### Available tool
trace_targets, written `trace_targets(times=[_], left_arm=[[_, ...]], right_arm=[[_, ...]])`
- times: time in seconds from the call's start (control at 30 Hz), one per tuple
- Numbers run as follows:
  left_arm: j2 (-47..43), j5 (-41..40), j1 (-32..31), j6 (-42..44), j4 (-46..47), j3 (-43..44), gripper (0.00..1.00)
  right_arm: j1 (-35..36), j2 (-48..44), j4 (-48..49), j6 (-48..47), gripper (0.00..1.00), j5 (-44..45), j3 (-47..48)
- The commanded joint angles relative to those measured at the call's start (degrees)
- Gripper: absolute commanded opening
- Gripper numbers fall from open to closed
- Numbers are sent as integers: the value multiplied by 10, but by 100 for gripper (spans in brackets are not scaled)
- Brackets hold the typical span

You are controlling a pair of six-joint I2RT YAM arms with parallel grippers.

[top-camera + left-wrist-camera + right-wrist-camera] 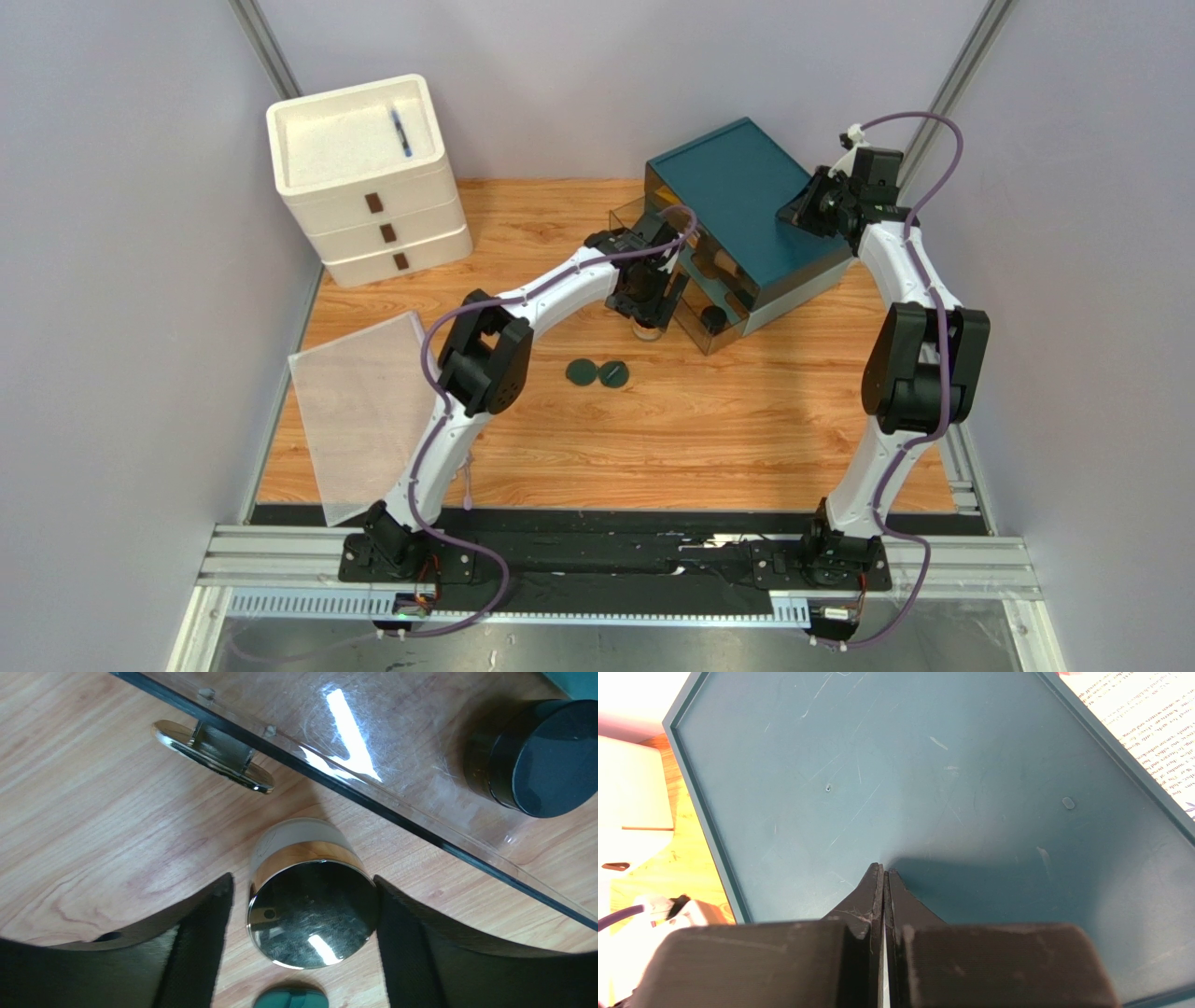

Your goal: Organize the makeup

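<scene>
In the left wrist view my left gripper is open and straddles a gold-lidded jar standing on the wood table. There is a gap on the left finger side, and the right finger is close to the lid. In the top view this gripper is at the open clear drawer of the teal organizer. A black jar sits inside that drawer. Two dark green compacts lie on the table nearby; one shows in the left wrist view. My right gripper is shut and empty over the organizer's teal top.
The drawer's clear front with a gold handle lies just beyond the jar. A white drawer unit with a blue pen on top stands at the back left. A clear sheet lies at the table's left.
</scene>
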Motion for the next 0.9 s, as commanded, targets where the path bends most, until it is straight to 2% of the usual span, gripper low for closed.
trace_targets(times=[0.0,0.03,0.13,0.17,0.2,0.23,0.4,0.6,0.87], left_arm=[[14,-8,1,-11,-1,27,71],[14,-9,1,-11,-4,25,67],[8,-10,3,-13,-6,11,40],[4,-13,5,-18,-5,5,19],[-3,-14,7,-21,-4,-6,5],[-7,-21,8,-28,-6,-11,0],[-66,-56,16,-45,26,-77,0],[-129,-74,20,-55,52,-80,0],[-157,-11,21,-117,128,-47,0]], right_arm=[[13,119,-229,-43,0,79,-70],[13,118,-229,-44,0,79,-70],[13,118,-229,-44,0,79,-72],[13,118,-229,-43,0,79,-72],[13,117,-228,-44,0,79,-72],[13,117,-227,-43,0,79,-73],[13,116,-226,-42,0,78,-74],[13,116,-224,-40,0,75,-77],[13,114,-220,-37,0,73,-81]])
